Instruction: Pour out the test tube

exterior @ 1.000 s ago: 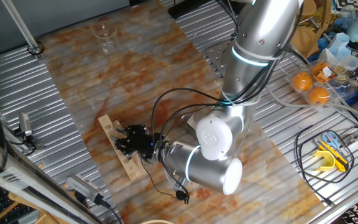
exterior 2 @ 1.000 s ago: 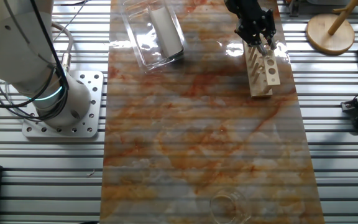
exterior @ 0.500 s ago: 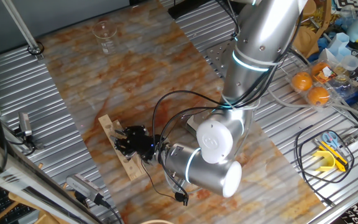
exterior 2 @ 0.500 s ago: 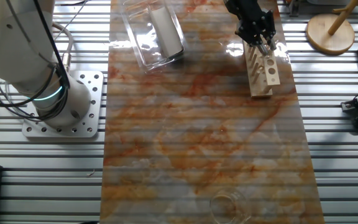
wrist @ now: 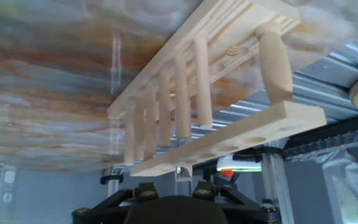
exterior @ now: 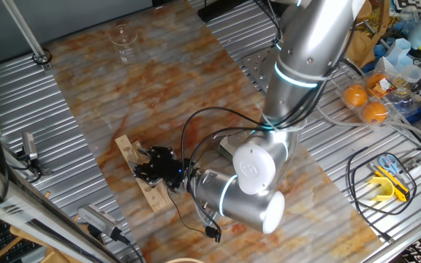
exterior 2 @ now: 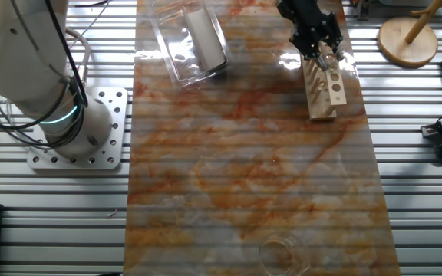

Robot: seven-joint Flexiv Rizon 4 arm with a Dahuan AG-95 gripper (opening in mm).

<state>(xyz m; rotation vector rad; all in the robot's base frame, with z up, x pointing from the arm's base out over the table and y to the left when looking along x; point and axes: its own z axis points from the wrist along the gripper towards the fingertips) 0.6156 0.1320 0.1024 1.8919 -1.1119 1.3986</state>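
Observation:
A light wooden test tube rack [exterior: 141,177] lies on the marbled mat. My black gripper [exterior: 149,166] is over its far end, and it [exterior 2: 318,46] also shows at the rack's [exterior 2: 325,90] top end in the other fixed view. In the hand view the rack [wrist: 229,140] fills the frame upside down. The clear test tube [wrist: 183,172] stands in one of its holes, right between my fingers [wrist: 146,190]. The gripper [wrist: 175,188] looks open around the tube. What the tube holds is too small to tell.
A glass beaker [exterior: 123,36] stands at the mat's far end, seen near the bottom edge as the beaker [exterior 2: 282,253] in the other fixed view. A clear plastic box [exterior 2: 190,38] lies beside the rack. Oranges [exterior: 364,102] and clutter sit on the metal table's right.
The gripper has not moved along the rack, with the tube still between the fingers. The rack has not moved.

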